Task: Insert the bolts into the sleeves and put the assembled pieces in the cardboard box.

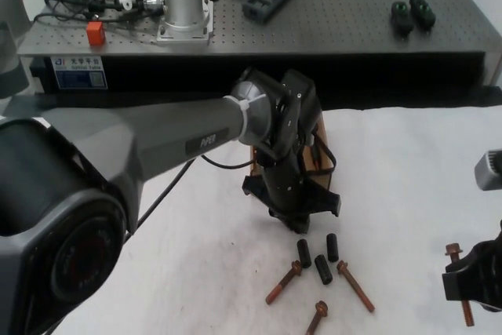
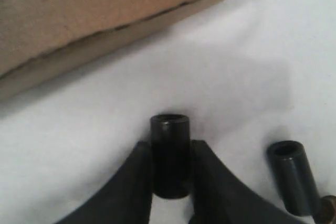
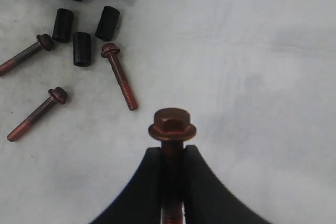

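- Box: far centre, behind the left arm.
- Left gripper: clamped on a sleeve, which looks stiff, light and probably slick, held by its sides.
- Right gripper: pinches a bolt mid-shank, near right.
- Loose bolts and sleeves: near centre.

The right gripper clamps a copper bolt by its shank, with the hex head clear of the fingertips. Three black sleeves and three loose bolts lie grouped on the white cloth, well apart from the clamped bolt.
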You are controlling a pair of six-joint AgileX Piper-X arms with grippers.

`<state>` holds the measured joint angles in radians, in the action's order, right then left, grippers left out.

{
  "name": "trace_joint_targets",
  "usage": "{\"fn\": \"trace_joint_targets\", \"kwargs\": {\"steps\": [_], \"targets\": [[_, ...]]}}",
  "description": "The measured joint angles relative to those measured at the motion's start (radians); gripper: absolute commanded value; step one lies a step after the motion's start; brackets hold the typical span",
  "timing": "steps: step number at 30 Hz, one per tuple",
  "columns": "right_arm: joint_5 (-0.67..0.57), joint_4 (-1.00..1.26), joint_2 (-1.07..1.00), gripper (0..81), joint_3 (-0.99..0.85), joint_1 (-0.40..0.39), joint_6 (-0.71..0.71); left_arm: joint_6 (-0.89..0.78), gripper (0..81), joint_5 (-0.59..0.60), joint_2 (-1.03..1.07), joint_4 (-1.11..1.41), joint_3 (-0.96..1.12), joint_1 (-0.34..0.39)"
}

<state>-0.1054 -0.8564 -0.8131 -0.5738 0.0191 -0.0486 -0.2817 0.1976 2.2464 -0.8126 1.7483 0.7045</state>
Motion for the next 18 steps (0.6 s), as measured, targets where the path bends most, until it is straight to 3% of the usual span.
{"fn": "trace_joint_targets", "kwargs": {"steps": [7,12,18], "targets": [[0.000,0.000,0.000,4.1,0.000,0.000,0.000,0.106,0.7,-0.019,-0.024,-0.062,0.013,0.000],[-0.046,0.022,0.000,4.1,0.000,0.000,0.020,0.186,0.7,-0.059,-0.164,-0.040,-0.094,0.000],[-0.315,0.264,0.000,4.1,0.000,-0.011,0.220,0.218,0.7,0.045,-0.480,0.246,-0.444,0.000]]}}
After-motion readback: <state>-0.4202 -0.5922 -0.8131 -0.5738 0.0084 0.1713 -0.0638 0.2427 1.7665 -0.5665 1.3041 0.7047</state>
